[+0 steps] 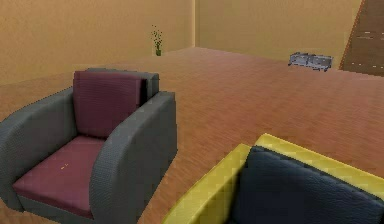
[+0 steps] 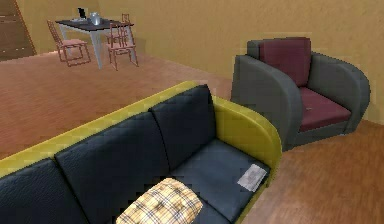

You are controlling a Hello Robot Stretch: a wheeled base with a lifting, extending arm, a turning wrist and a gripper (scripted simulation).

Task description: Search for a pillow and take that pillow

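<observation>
A plaid pillow in tan and cream checks lies on the seat of a yellow sofa with dark navy cushions, low in the arm side view near the bottom edge. A corner of the same sofa shows at the forward view's bottom right, with a navy back cushion.
A grey armchair with maroon cushions stands at the forward view's left. A like grey armchair stands right of the sofa. A flat grey object lies on the sofa seat. A dining table with chairs, a potted plant, open wooden floor.
</observation>
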